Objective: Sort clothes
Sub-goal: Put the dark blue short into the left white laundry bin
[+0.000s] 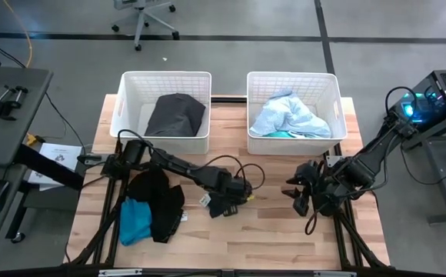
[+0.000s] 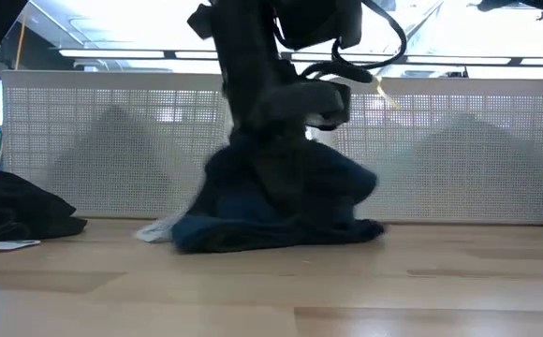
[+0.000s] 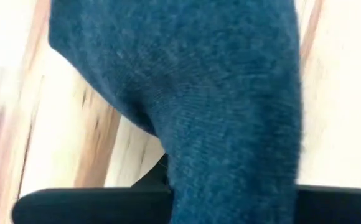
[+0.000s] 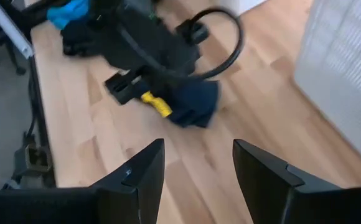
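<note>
Mid-bench [image 1: 269,231], my left pincer [image 1: 224,205] grips a navy garment [image 2: 281,211] while my right pincer [image 4: 196,171] waits open nearby.

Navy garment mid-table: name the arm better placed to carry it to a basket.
Left. The left gripper is already down on the navy garment, fabric filling its wrist view. The right gripper hangs open, apart from it.

Floor: grey floor [image 1: 284,31] with dark lines is seen around the table.
Chair: an office chair [image 1: 144,17] on wheels is seen behind the table.
Desk: a dark desk [image 1: 8,108] is placed beside the table.
Light: bright ceiling lights [image 2: 112,51] are seen.
</note>
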### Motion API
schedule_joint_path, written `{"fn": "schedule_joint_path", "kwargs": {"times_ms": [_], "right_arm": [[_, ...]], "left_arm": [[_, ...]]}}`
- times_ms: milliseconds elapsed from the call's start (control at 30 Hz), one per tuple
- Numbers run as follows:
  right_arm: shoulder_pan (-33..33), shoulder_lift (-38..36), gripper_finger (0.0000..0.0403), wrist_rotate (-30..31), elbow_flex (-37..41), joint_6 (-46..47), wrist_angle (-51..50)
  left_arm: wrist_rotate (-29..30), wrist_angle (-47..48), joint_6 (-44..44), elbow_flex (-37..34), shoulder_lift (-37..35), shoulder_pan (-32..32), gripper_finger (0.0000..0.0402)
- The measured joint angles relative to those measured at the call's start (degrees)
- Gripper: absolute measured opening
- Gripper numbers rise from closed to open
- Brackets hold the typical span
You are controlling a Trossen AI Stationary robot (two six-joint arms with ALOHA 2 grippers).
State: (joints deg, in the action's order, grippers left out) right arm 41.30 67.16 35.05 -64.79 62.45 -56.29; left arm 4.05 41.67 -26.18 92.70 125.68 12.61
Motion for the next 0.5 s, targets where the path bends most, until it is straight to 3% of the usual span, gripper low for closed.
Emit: {"fn": "schedule_joint_path", "kwargs": {"times_ms": [167,500], "right_arm": [[-1.0,0.0,0.0176,3.4,0.0,-2.0,0.0],[-8.1,-0.1,0.0176,4.8,0.0,-4.4,4.1]], "left_arm": [[5.3,3.5,-1.4,3.6,-9.6,0.6,0.0033],[29.0,8.9,-6.6,11.7,-31.3,-0.5,0.0033]]}}
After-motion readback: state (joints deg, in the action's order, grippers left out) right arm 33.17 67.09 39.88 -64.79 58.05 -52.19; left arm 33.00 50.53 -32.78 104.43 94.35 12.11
